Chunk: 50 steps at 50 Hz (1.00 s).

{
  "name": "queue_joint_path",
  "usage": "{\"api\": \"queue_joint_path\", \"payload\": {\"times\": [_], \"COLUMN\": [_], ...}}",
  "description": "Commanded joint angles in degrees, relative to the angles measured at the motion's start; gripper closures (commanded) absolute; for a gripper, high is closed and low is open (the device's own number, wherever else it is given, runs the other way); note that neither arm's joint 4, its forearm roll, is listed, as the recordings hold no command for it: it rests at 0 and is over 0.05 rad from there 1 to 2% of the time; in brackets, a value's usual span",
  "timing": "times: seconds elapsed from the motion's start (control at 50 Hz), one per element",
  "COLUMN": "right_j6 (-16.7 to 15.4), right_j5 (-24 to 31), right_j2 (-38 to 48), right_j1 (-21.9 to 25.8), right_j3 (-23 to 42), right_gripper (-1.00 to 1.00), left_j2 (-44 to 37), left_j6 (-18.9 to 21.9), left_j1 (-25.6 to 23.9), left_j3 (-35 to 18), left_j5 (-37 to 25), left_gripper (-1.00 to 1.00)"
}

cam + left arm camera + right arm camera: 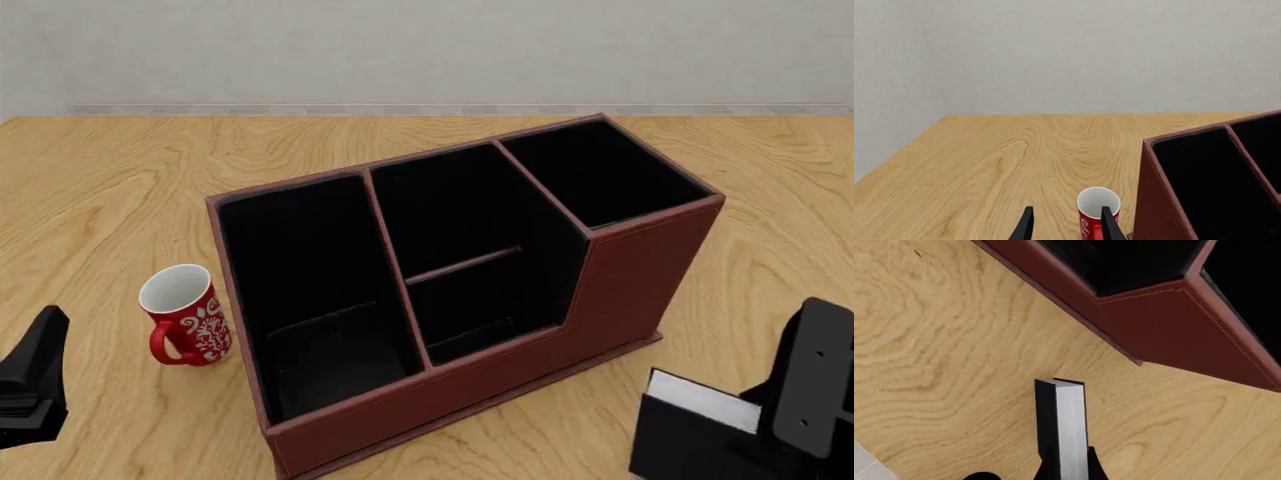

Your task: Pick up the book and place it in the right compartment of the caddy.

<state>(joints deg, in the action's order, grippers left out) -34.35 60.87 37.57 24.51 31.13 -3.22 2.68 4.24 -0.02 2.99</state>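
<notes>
Nearest the camera in the front view, the right gripper [787, 440] is sitting at the bottom right corner of the table [107, 180], and it's pinching the book [694, 425] between its fingers. The book is standing on edge there, black cover facing the camera and white pages showing along the top. In the right wrist view the book [1062, 425] is sticking straight out from the fingers [1093, 465], which are pressing against both covers, with the wood grain underneath and the caddy [1174, 315] passing just beyond it, not touching. Can't really tell whether the book is resting on the table or lifted a bit.

Over at the bottom left, the left gripper [34, 385] is hanging near the table edge. Its wrist view is showing the two fingertips [1026, 226] spread apart with nothing held between them.

A little further in, the red mug [184, 315] is standing upright just beside the caddy's left wall, handle pointing left.

Then the caddy [627, 290] itself is taking up the middle of the table, angled so its right end is sitting further back. The right compartment [601, 175] is the far one with the tall walls, well apart from the book, and nothing is showing inside it but black lining.
</notes>
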Motion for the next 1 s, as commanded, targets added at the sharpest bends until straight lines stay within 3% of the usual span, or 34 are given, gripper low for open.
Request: {"api": "queue_joint_path", "payload": {"times": [0.02,0.24,0.46,0.56,0.68,0.82,1.0], "right_j6": [8.09,11.14,9.36,5.72,6.02,6.83,10.76], "right_j5": [5.11,8.87,9.02,9.03,9.03,9.03,9.03], "right_j2": [-0.28,-2.21,-2.79,-2.40,-1.16,-0.57,-1.05], "right_j1": [6.72,7.58,5.06,2.13,1.83,1.60,3.53], "right_j3": [1.39,3.95,5.25,8.01,11.17,14.33,17.13], "right_gripper": [1.00,1.00,1.00,1.00,1.00,1.00,1.00], "left_j2": [0.01,0.19,0.42,0.90,0.43,-0.10,-0.52], "left_j6": [-0.12,-0.33,-0.64,-0.82,-1.15,-0.99,-1.32], "left_j1": [-0.15,-0.29,-0.33,-0.19,-0.25,-0.44,-1.03], "left_j3": [0.01,-0.01,-0.20,-0.47,-0.96,-1.35,-1.90], "left_j5": [0.14,0.20,0.30,-0.16,-0.12,0.29,0.33], "left_gripper": [-1.00,-1.00,-1.00,-1.00,-1.00,-1.00,-1.00]}}
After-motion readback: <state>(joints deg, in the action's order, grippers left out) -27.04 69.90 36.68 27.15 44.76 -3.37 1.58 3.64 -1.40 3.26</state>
